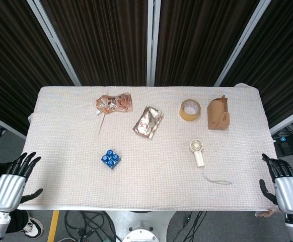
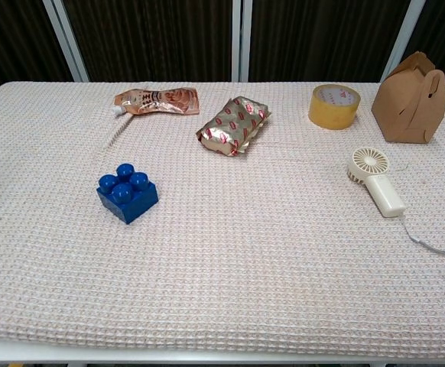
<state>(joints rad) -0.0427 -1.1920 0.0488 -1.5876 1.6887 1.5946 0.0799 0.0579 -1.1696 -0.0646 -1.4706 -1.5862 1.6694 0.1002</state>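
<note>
From above, the little white fan lies on the table, both the right hand and left hand away, fingers spread, holding nothing; from the front, the fan looks light and hard, best grabbed by its handle.

— Any lettering you can read on the things?

— None. The orange pouch at upper left of the chest view has dark print along it, too small to make out. The foil pack beside it shows only a red pattern.

— The tape roll, the box, the fan?

— Red print inside the roll's core; the box and fan plain, no marks.
</note>
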